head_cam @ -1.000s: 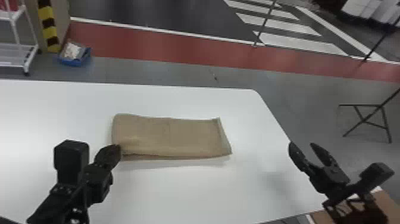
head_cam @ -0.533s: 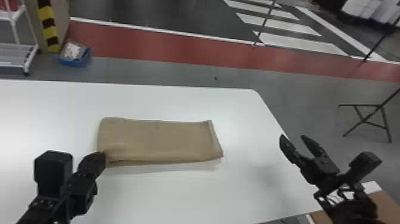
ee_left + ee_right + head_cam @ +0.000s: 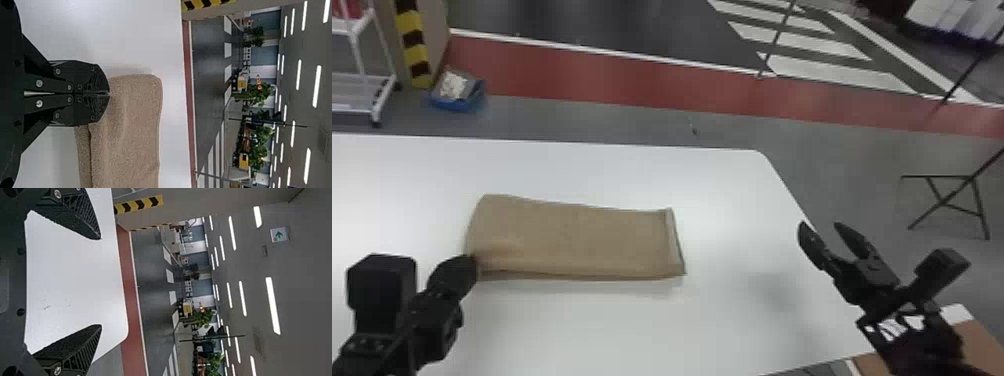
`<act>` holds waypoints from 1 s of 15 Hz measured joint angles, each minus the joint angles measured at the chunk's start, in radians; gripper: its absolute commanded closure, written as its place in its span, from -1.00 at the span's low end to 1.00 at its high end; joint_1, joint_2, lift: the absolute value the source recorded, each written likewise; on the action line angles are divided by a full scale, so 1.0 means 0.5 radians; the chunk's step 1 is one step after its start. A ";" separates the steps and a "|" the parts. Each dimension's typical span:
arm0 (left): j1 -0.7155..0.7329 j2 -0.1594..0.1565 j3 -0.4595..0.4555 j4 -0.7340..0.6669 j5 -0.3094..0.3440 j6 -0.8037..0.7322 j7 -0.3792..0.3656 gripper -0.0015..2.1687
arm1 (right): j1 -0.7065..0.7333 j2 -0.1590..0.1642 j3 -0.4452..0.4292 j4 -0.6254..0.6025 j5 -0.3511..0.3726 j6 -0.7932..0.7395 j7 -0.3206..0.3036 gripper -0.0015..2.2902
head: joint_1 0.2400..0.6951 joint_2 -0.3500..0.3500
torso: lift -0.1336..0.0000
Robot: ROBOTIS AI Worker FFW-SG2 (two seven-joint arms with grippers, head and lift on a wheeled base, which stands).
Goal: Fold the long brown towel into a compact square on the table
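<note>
White table (image 3: 557,330) seen before red floor strip (image 3: 607,80). Left gripper (image 3: 109,93) closed, near left corner of towel (image 3: 572,240) nipped at its tips. Right gripper (image 3: 820,225) held open, well apart, to the towel's right. Towel laid as a folded strip across the table. Judged light, soft, limp, not fragile; layers may be bunched if dragged. Next hold best taken at right end, all layers pinched together.

A blue bin (image 3: 457,104) sits near a white cart (image 3: 357,95).
</note>
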 measured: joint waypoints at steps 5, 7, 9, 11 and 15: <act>0.109 0.006 -0.003 -0.092 -0.005 0.017 -0.007 0.27 | -0.035 0.002 0.029 -0.021 0.030 0.060 -0.011 -0.92 | 1.00 -1.00 | -0.86; 0.124 0.012 -0.006 -0.115 -0.009 0.038 0.008 0.23 | -0.040 0.003 0.042 -0.037 0.041 0.083 -0.025 -0.92 | 1.00 -1.00 | -0.86; 0.138 0.019 -0.007 -0.152 -0.013 0.050 0.017 -0.72 | -0.052 0.003 0.052 -0.048 0.052 0.111 -0.029 -0.95 | 1.00 -1.00 | -0.86; 0.158 0.032 -0.002 -0.204 -0.039 0.047 0.007 -1.00 | -0.100 0.003 0.086 -0.053 0.094 0.185 -0.032 -0.95 | 1.00 -1.00 | -0.86; 0.186 0.062 0.019 -0.335 -0.247 -0.064 0.087 -0.97 | -0.293 0.000 0.199 -0.045 0.270 0.444 -0.041 -0.89 | 1.00 -0.97 | -0.86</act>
